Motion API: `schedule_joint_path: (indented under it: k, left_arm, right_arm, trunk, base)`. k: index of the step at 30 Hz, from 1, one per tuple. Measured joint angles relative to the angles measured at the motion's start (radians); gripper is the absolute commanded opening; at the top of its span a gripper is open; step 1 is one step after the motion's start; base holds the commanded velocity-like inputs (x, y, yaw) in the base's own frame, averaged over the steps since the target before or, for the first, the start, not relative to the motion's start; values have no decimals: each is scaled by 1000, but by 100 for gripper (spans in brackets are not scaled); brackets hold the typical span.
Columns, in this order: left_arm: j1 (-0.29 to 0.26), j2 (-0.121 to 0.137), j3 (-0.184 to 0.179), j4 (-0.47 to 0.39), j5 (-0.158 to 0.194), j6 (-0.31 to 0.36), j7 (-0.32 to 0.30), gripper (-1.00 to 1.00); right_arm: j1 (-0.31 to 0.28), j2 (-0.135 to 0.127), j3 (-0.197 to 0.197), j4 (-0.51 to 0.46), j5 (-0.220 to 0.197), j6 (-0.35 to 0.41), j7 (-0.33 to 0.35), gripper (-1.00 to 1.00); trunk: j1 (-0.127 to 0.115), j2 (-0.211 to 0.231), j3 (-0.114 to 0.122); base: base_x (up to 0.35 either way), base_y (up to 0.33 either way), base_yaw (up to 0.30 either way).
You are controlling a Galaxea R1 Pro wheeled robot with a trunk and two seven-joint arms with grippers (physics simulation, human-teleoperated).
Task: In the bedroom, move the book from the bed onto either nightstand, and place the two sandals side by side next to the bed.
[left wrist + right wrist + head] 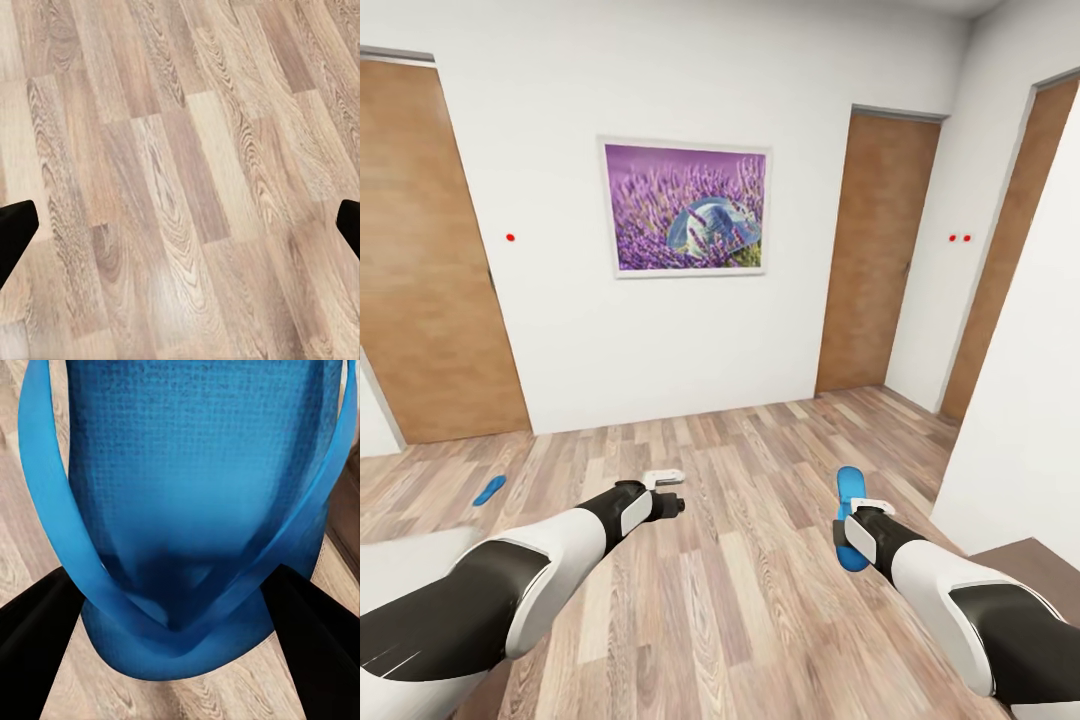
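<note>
Room: white walls, a brown wood-plank floor (740, 520), three wooden doors and a framed picture of purple lavender (687, 206) on the far wall.
Right gripper (852, 522): held out over the floor, clamped on a bright blue flip-flop sandal (849, 515); in the right wrist view the two black fingers (37, 645) press the sandal's (187, 510) toe end from either side, blue straps meeting between them.
Left gripper (672, 490): held out over bare planks, jaws spread wide apart with nothing between; its dark fingertips (15, 232) sit at opposite edges of the left wrist view.
Second blue sandal (488, 489): flat on the floor near the left-hand door (430, 260), well apart from the held one.
</note>
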Motion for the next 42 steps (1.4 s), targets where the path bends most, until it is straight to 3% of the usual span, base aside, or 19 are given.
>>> schedule_joint_path:
  k: [31,42]
  left_arm:
    - [0,1,0,0,0,0,0,100]
    - [0,0,0,1,0,0,0,100]
  right_arm:
    - [0,0,-1,1,0,0,0,-100]
    - [0,0,-1,2,0,0,-1,-100]
  trunk:
    - [0,0,-2]
    - [0,0,-2]
  base:
    - [327,87,10]
    - [341,64,209]
